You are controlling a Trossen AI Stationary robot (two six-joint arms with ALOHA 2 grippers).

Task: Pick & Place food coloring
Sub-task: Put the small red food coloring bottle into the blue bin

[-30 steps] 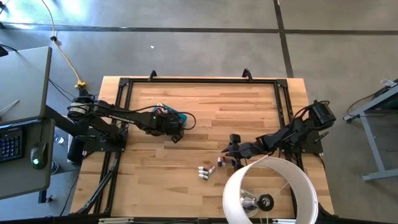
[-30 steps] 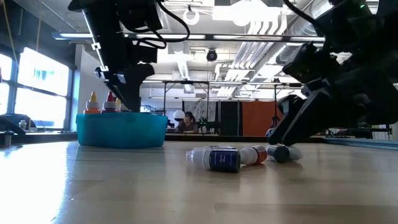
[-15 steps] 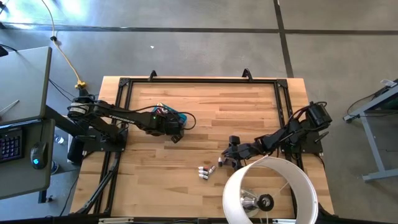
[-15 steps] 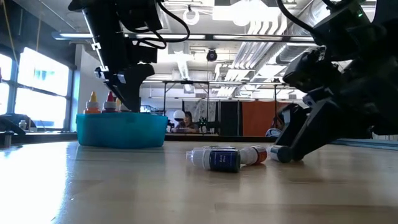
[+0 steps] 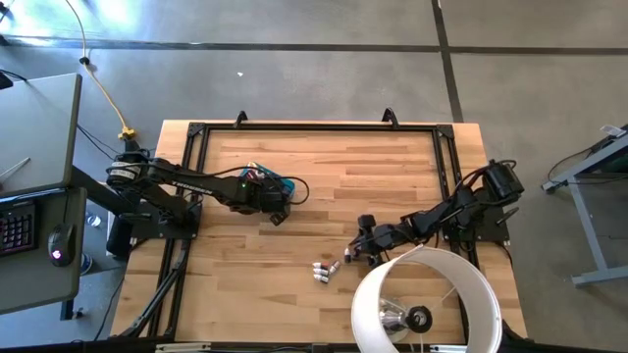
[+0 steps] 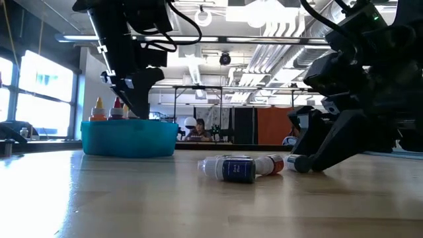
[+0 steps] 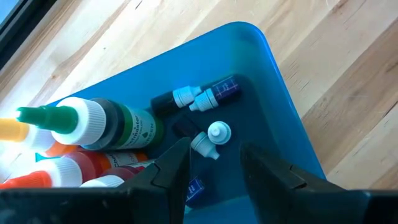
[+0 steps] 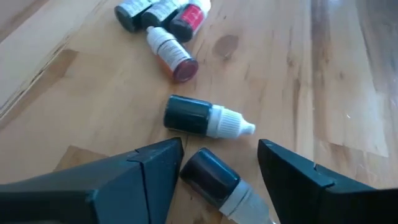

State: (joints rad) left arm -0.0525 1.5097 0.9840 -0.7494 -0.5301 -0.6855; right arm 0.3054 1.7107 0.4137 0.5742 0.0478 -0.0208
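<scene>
While lying flat (uncapped? no), dark bottle (image 8: 210,174) cap points toward right gripper (image 8: 221,177).

Bottles (image 6: 241,167) lay on the tabletop (image 6: 132,198) beside the right hand (image 6: 310,158), while the left hand (image 6: 135,99) hung over the bin (image 6: 129,139).

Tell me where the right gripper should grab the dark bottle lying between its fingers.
Probably across the dark bottle's round body, coming in at a slant. It lies flat on the table, its white cap end tapering too narrow to hold. The open right gripper already straddles the body; its neighbour lies close by.
</scene>
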